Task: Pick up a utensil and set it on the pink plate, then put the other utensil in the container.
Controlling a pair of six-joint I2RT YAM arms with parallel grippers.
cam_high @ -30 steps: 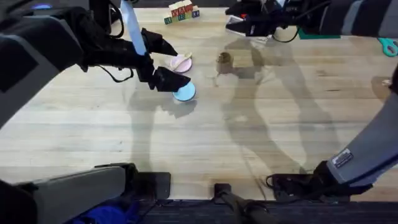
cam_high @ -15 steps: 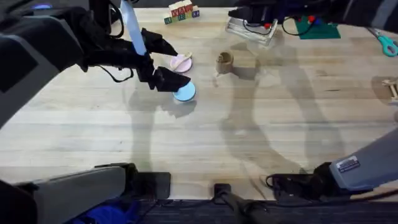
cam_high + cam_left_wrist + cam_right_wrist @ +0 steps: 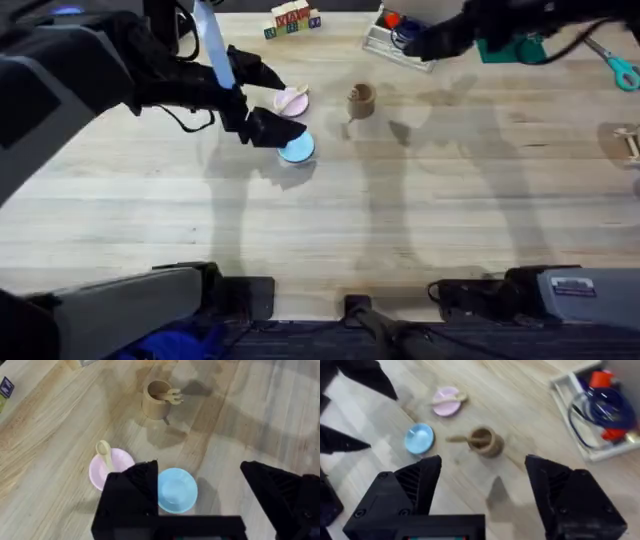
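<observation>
The wooden spoon [image 3: 104, 453] lies on the pink plate [image 3: 112, 471], its bowl poking over the rim. The fork [image 3: 172, 396] stands in the brown container [image 3: 156, 401] with its tines sticking out. In the right wrist view the fork [image 3: 457, 439] juts from the container [image 3: 485, 441], and the spoon [image 3: 454, 397] rests on the pink plate [image 3: 445, 404]. My left gripper [image 3: 273, 104] hovers open over both plates, empty. My right gripper [image 3: 487, 485] is open and empty, raised above and beyond the container [image 3: 361, 98].
A light-blue plate [image 3: 297, 149] sits just in front of the pink plate [image 3: 292, 100]. A clear plastic box [image 3: 592, 410] of cables stands at the back right. Letter blocks [image 3: 292, 18] are at the back, teal scissors [image 3: 622, 72] at the far right.
My right arm has moved to the right and risen. The left arm has not moved. Spoon, fork and plates stay put.
</observation>
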